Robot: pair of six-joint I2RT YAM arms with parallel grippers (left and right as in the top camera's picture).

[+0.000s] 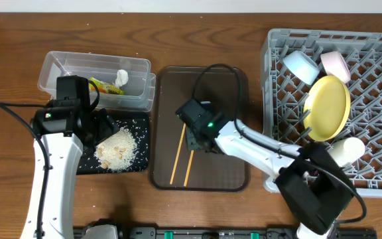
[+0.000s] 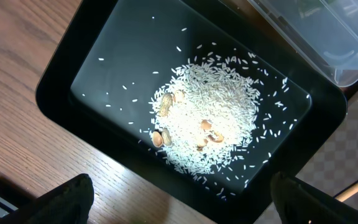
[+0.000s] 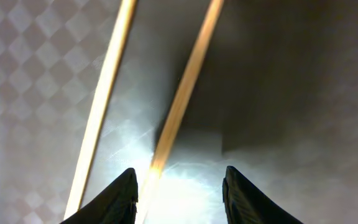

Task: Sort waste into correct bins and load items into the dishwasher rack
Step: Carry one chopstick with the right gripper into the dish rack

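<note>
Straddling one chopstick: right gripper (image 3: 179, 198) low over the brown serving tray (image 1: 234, 166).
Jaws moderately parted, gripping nothing; one chopstick (image 3: 188, 99) runs between the fingertips, contact not discernible; second chopstick (image 3: 101, 106) lies outside at 9 o'clock. Left gripper (image 2: 191, 204) spread wide, empty, above black tray (image 2: 61, 81) of rice (image 2: 210, 118). Dishwasher rack (image 1: 377, 99), at 3 o'clock of the serving tray, holds yellow plate (image 1: 328, 106).
</note>
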